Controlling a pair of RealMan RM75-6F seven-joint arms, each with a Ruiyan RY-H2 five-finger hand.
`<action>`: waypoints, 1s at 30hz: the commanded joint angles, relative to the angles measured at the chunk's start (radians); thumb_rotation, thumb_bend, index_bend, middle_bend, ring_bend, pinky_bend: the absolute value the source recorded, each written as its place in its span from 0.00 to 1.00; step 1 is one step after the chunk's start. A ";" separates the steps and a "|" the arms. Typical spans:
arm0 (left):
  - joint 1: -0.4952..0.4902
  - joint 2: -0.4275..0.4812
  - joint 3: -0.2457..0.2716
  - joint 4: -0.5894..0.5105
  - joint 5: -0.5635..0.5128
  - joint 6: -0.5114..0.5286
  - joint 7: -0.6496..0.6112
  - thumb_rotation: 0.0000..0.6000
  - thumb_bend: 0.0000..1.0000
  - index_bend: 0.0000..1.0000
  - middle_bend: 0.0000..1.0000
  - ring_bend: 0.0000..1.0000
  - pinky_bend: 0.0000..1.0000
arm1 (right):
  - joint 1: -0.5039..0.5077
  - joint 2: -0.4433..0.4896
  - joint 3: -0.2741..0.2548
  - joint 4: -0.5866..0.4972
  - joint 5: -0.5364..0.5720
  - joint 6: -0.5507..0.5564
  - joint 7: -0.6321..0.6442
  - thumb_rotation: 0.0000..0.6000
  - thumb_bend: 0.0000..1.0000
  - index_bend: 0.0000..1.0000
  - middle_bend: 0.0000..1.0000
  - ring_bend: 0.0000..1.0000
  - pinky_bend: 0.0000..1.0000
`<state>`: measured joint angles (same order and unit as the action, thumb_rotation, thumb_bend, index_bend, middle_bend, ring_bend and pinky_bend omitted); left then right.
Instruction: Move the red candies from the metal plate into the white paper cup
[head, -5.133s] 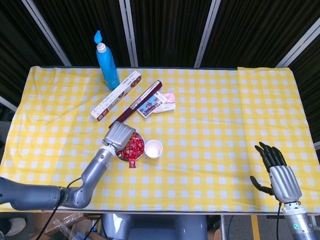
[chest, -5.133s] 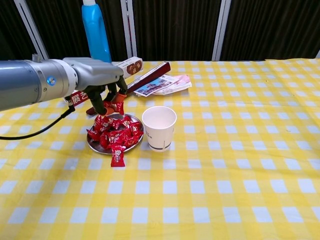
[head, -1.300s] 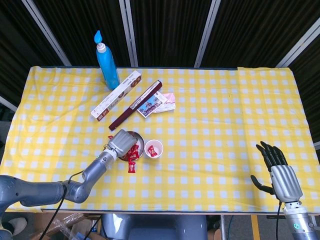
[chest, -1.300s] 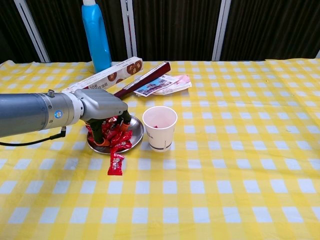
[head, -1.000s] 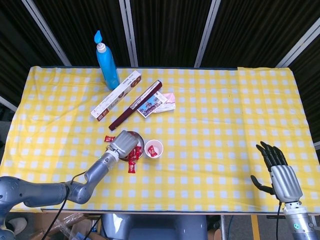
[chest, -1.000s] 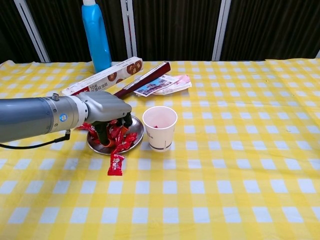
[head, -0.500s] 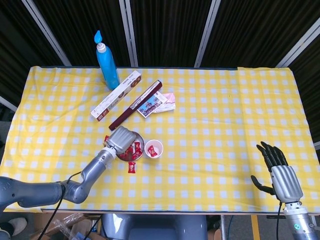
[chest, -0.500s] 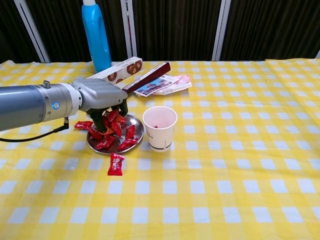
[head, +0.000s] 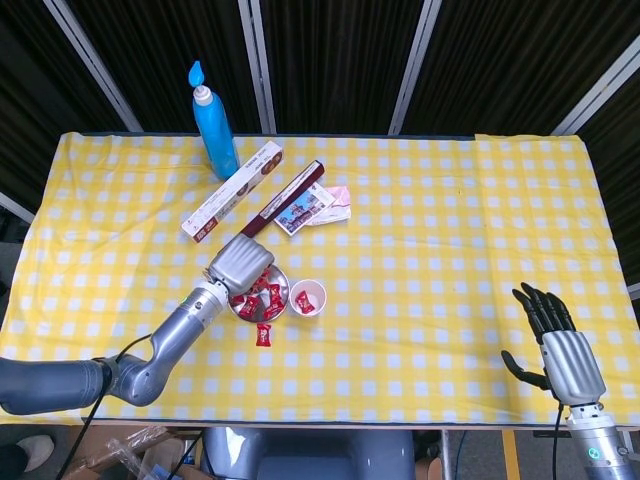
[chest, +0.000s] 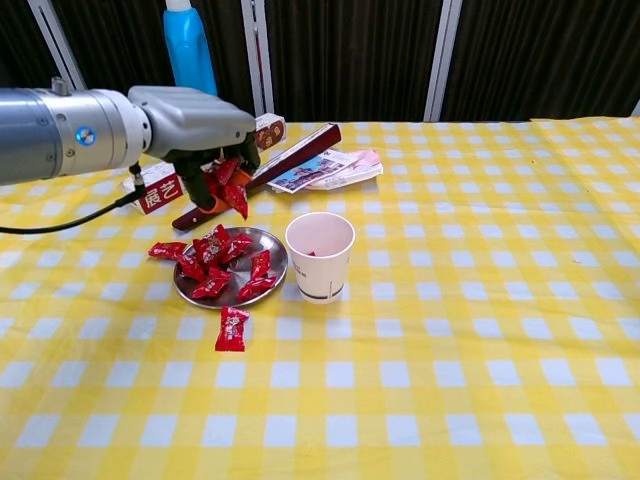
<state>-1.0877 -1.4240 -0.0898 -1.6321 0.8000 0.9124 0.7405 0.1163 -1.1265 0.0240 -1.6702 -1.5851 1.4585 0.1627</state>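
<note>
The left hand (chest: 195, 125) hangs above the far left part of the metal plate (chest: 274, 266), clear of it, with its fingers curled down around a small bunch of red candies (chest: 228, 184); the wrappers hang out below the fingertips. From the head view the same hand (head: 242, 265) covers the far left rim of the plate (head: 283, 276).

More red candies lie in the plate (chest: 222, 262), scattered across it. One candy (chest: 167, 250) lies on the cloth just left of the plate, touching or nearly touching the rim, and another (chest: 231, 328) lies on the worktop (chest: 450, 330) near the plate's near edge.

The white paper cup (chest: 319, 256) stands upright just right of the plate, and something red shows inside it in the head view (head: 307, 297).

The right hand (head: 555, 345) hovers at the near right corner of the worktop, well apart from everything, fingers spread and holding nothing.

On the far side stand a blue bottle (chest: 188, 58), a long box (head: 232, 189), a dark red box (chest: 300, 150) and some printed packets (chest: 328, 168).
</note>
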 joint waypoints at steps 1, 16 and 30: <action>-0.018 0.005 -0.022 -0.021 -0.009 0.007 0.009 1.00 0.44 0.64 0.72 0.88 0.94 | 0.000 0.000 0.000 0.000 -0.001 0.001 0.000 1.00 0.39 0.00 0.00 0.00 0.00; -0.111 -0.146 -0.039 0.047 -0.088 -0.011 0.089 1.00 0.42 0.62 0.70 0.88 0.94 | 0.000 0.005 0.004 -0.001 0.000 0.005 0.017 1.00 0.39 0.00 0.00 0.00 0.00; -0.178 -0.184 -0.037 0.077 -0.131 -0.029 0.149 1.00 0.34 0.61 0.68 0.88 0.94 | 0.000 0.007 0.004 -0.005 -0.004 0.009 0.029 1.00 0.39 0.00 0.00 0.00 0.00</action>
<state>-1.2648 -1.6065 -0.1273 -1.5553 0.6698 0.8837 0.8886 0.1159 -1.1194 0.0280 -1.6751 -1.5892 1.4677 0.1918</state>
